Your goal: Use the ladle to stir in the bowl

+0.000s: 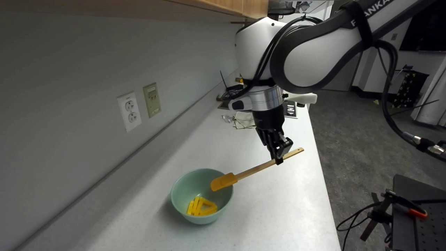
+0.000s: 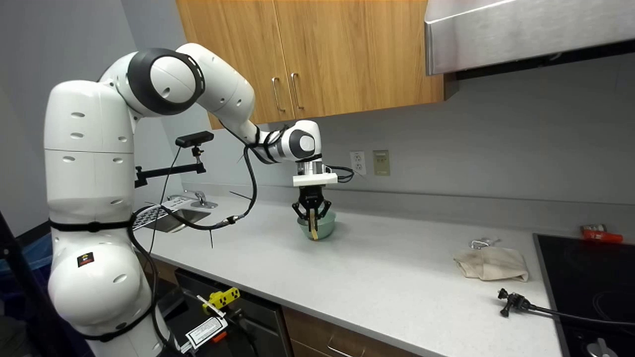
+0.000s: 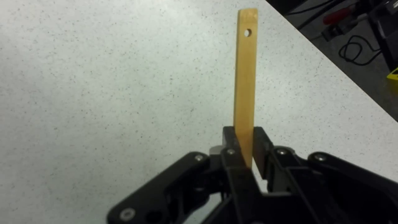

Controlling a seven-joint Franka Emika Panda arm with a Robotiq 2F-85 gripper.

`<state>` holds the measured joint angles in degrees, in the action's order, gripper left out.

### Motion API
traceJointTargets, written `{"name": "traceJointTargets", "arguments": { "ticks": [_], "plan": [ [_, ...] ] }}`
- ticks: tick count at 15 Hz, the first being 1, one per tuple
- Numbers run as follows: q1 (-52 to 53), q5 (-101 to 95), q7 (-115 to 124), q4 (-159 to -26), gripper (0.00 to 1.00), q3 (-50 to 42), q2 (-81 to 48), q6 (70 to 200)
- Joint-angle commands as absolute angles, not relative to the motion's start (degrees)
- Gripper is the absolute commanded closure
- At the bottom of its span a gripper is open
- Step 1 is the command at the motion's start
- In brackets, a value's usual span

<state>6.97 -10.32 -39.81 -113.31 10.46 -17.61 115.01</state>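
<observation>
1. Over the bowl [image 1: 184, 190], can see the ladle [image 1: 256, 169], with flat orange head reaching across one side of the rim. Cannot tell about contact between head and rim.
2. In the wrist view, can make out the gripper [image 3: 244, 138], with jaws clamped from both sides on the wooden handle, partway along, and the holed end jutting out beyond.
3. Inside the bowl, can see yellow pieces [image 1: 199, 207] lying together at the bottom, apart from the ladle's head.
4. Below, can see the pale speckled countertop [image 1: 271, 209], bearing the bowl upright between wall [image 1: 69, 104] and free edge.
5. On the wall, can see a white outlet [image 1: 129, 111] and, just beside it, a tan plate [image 1: 152, 100].
6. In an exterior view, can follow the white arm [image 2: 87, 173] up, over and down to the gripper, with wooden cabinets [image 2: 357, 54] hanging behind and above.
7. Farther along the countertop, well apart from the bowl, can see a folded cloth [image 2: 492, 264] near a dark cooktop [image 2: 585, 263], with a black knobbed fitting [image 2: 519, 302] near both.
</observation>
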Motion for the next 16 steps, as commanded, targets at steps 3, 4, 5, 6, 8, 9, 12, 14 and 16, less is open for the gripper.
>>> {"name": "traceJointTargets", "arguments": {
  "ticks": [3,4,5,6,8,9,12,14,16],
  "plan": [
    [9.8,-15.3,-40.0,-103.6,0.96,10.7,-23.0,108.8],
    [9.8,-16.2,-40.5,-102.8,0.96,10.5,-23.3,108.4],
    [9.5,-17.2,-41.0,-101.9,0.96,10.2,-23.4,107.8],
    [11.8,-18.3,-37.1,-101.4,0.96,10.9,-26.3,108.9],
    [12.2,-19.1,-36.5,-100.4,0.96,11.0,-27.8,108.8],
    [12.7,-19.5,-35.9,-100.2,0.96,11.1,-28.6,109.1],
    [14.2,-20.1,-34.2,-99.1,0.96,11.3,-31.0,109.5],
    [14.7,-20.3,-33.6,-98.1,0.96,11.3,-31.9,109.4],
    [14.8,-20.2,-33.6,-97.4,0.96,11.3,-32.2,109.4]
  ]
}}
